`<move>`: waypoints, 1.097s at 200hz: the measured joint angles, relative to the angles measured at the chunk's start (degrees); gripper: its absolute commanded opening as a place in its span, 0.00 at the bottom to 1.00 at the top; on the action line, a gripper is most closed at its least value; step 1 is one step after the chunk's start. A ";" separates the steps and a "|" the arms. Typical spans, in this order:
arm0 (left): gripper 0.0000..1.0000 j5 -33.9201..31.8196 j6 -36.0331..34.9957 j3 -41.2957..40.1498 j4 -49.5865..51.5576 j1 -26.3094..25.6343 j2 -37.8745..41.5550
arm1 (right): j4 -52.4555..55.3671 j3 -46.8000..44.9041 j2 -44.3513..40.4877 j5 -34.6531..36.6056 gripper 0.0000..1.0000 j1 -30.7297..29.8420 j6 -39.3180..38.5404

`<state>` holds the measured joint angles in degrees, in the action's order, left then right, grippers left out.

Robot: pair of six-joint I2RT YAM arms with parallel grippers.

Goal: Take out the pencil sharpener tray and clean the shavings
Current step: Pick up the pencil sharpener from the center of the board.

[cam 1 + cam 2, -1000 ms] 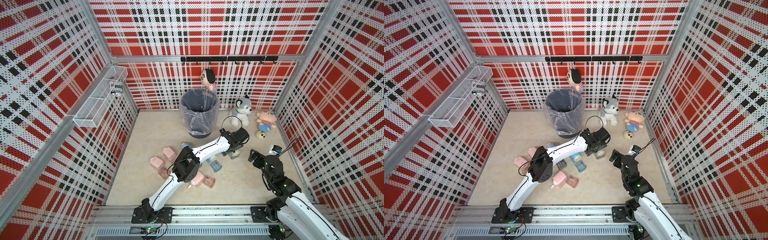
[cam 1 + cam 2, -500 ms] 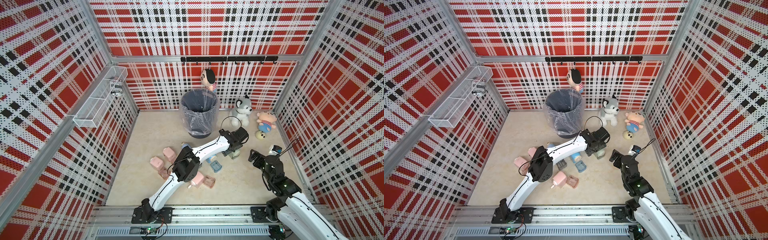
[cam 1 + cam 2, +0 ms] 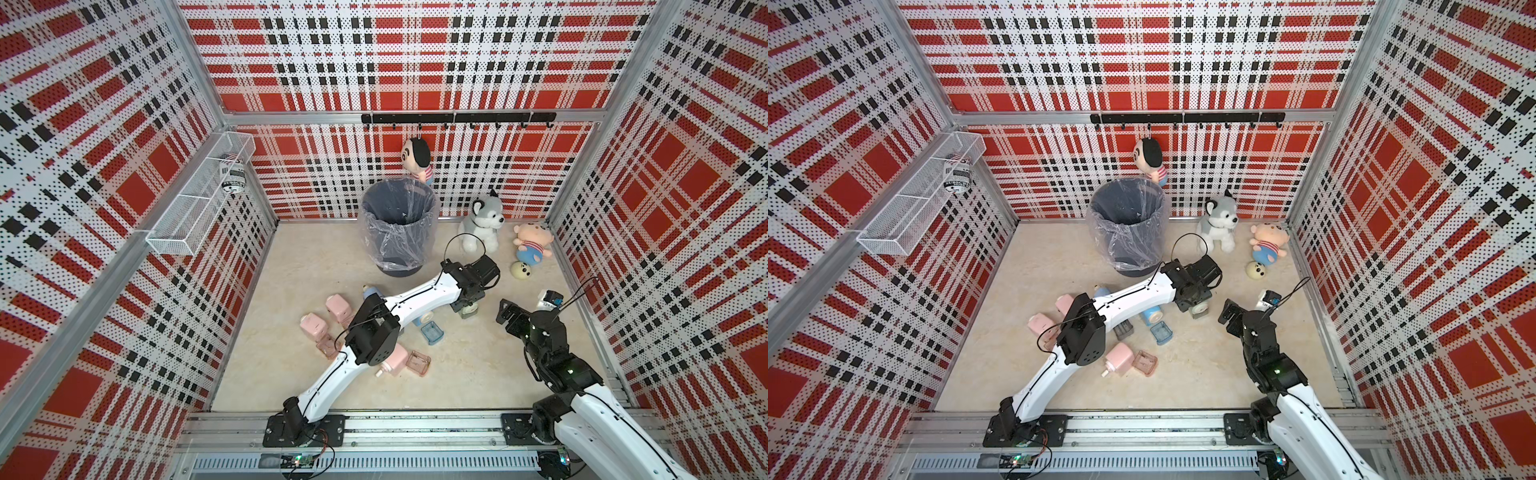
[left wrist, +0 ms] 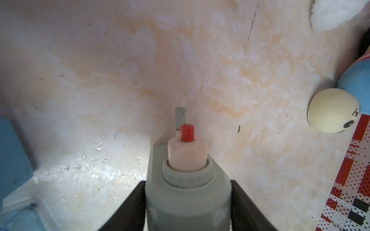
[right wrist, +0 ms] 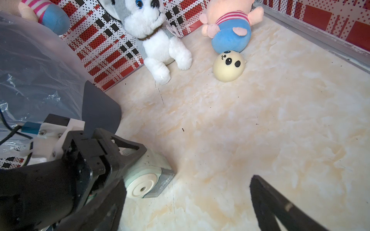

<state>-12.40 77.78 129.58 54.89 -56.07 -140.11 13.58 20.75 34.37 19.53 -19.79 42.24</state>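
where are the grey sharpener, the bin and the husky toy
grey sharpener [image 5: 141, 186], right wrist view, its round front face
bin [image 3: 397, 249], in a top view, its bagged side wall
husky toy [image 3: 486, 208], in a top view, its head

Left arm [image 3: 419, 297] stretched low, left gripper [image 3: 468, 308] clamped on the pencil sharpener [image 5: 148, 176]; right arm [image 3: 548, 349] bent, right gripper [image 3: 508, 312] just beside it, jaws wide apart.

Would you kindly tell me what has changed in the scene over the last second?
The left gripper has closed onto the grey-green pencil sharpener, taking hold of it by its sides. The right gripper stayed open and in place, and the sharpener itself has not visibly moved.
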 measured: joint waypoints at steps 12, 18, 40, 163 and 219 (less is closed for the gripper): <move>0.37 -0.02 -0.02 0.00 0.00 -0.04 0.02 | -0.09 -0.07 0.04 -0.22 1.00 0.00 -0.13; 0.33 -0.02 -0.02 -0.04 0.00 -0.07 0.11 | -0.13 -0.11 0.07 -0.33 1.00 0.00 -0.20; 0.25 -0.07 -0.02 -1.60 -0.61 -0.11 1.05 | -0.44 -0.48 0.48 -1.01 1.00 0.02 -0.61; 0.22 -1.57 -1.05 -12.96 0.28 0.37 11.98 | -5.73 -1.03 3.96 -11.52 1.00 0.09 -8.35; 0.22 -0.76 -2.40 -16.13 0.98 2.99 18.03 | -11.87 -1.99 5.01 -12.68 1.00 -6.93 -13.49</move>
<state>-13.17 75.37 113.45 55.88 -53.08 -122.08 1.72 18.76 39.38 6.85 -26.72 28.75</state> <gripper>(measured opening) 0.582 0.999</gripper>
